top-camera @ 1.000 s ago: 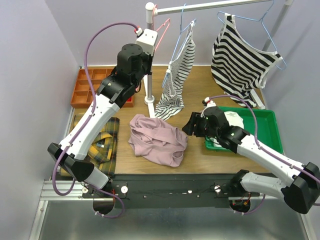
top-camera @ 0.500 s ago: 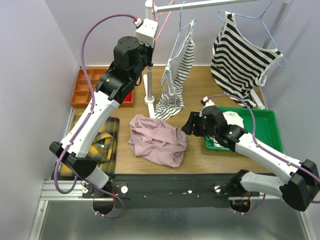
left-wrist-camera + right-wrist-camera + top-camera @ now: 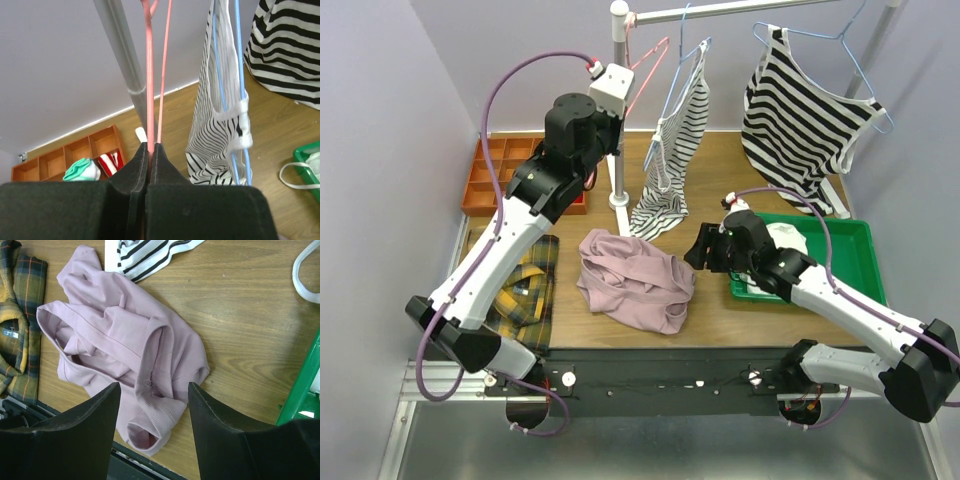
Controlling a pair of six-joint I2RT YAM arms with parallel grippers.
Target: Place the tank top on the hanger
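Closest to the arm bases, the tank top (image 3: pixel 635 278) lies crumpled in a loose heap on the wooden surface (image 3: pixel 720 320), with a yellow plaid cloth (image 3: pixel 525 290) just to its left. The right gripper (image 3: pixel 700 250) hangs over the heap's right edge with its fingers spread wide and nothing between them. In its own wrist view the pink folds (image 3: pixel 125 355) fill the gap between the two dark fingers (image 3: pixel 100 425), though whether they touch the fabric cannot be told. Just right of that gripper sits a green tray (image 3: pixel 850 225). Further back stands a pole (image 3: pixel 615 150), and an orange organizer (image 3: pixel 490 180) lies at the far left. Up beside the pole's top, well apart from the tank top, the left gripper (image 3: pixel 623 95) is pressed together, pinching the hanger (image 3: pixel 645 65). The wrist view shows the pink-red wire (image 3: pixel 149 75) running straight into the seam between its pads (the hook's end is out of sight). Farthest back, two striped tops (image 3: pixel 800 120) hang on blue hangers (image 3: pixel 695 50) from the rail (image 3: pixel 740 10).
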